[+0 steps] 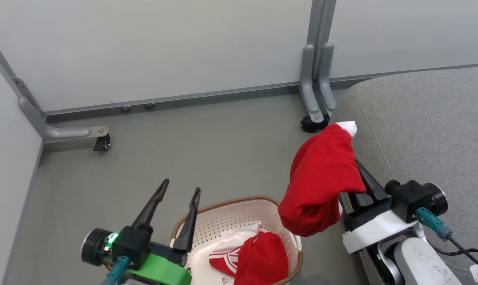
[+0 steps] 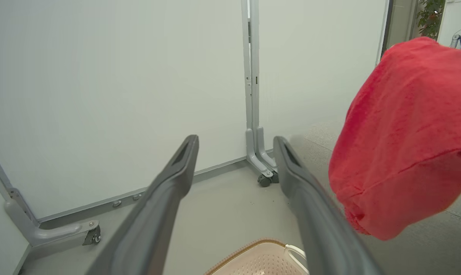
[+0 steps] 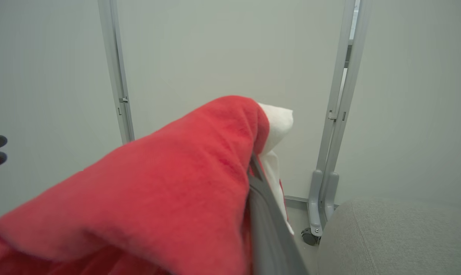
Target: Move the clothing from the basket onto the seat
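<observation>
Nearest, a red-and-white garment (image 1: 254, 255) is lying in the basket (image 1: 239, 202), just right of the left gripper (image 1: 181, 186), which is standing wide open and empty. Farther right, the right gripper (image 3: 254, 168) is pinching a red garment (image 1: 322, 178) with white parts, which is hanging between the basket and the couch (image 1: 429, 118).

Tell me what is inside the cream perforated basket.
The cream perforated plastic basket holds a crumpled red-and-white fabric garment; whatever lies beneath that garment is hidden.

One garment (image 1: 258, 257) lies in the basket (image 1: 231, 204); another garment (image 1: 322, 178) hangs beside the seat (image 1: 429, 126).
</observation>
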Controlling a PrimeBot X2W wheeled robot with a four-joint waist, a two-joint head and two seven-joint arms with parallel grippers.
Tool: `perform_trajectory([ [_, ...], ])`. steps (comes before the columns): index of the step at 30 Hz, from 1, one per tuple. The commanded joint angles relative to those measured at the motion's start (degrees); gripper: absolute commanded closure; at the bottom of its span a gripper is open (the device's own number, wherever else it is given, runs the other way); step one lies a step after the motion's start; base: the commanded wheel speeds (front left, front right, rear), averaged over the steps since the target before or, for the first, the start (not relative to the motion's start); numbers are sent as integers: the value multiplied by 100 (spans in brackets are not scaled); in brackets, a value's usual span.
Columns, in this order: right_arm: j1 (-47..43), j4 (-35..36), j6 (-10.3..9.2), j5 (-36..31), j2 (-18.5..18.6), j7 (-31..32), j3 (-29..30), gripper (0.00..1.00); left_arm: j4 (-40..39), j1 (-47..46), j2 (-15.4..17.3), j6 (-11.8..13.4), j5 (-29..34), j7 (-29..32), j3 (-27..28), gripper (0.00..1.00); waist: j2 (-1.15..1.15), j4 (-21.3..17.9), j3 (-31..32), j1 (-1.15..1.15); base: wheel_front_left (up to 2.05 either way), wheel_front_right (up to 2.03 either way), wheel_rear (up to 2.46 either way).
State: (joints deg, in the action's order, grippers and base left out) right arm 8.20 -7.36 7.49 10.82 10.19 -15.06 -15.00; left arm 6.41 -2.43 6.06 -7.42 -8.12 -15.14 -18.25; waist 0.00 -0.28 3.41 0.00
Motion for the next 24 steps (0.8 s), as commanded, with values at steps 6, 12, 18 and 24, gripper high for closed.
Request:
perform_trajectory([
  [6, -186, 72, 0, -33, -56, -18, 189, 100, 284, 368, -148, -5, 27, -2, 771, 0, 0, -5, 21, 0, 0, 0, 0],
  [12, -250, 104, 0, -39, -96, -18, 317, 100, 545, 543, -277, 32, -143, -1, 1333, 0, 0, 2, 0, 0, 0, 0, 0],
  [18, -332, 111, 0, -58, -159, -18, 430, 100, 723, 641, -313, 4, -223, -1, 1509, 0, 0, 23, -22, 0, 0, 0, 0],
  [24, -379, 101, 0, -61, -196, -18, 480, 100, 843, 715, -316, -6, -428, -1, 1479, 0, 0, 26, -28, 0, 0, 0, 0],
])
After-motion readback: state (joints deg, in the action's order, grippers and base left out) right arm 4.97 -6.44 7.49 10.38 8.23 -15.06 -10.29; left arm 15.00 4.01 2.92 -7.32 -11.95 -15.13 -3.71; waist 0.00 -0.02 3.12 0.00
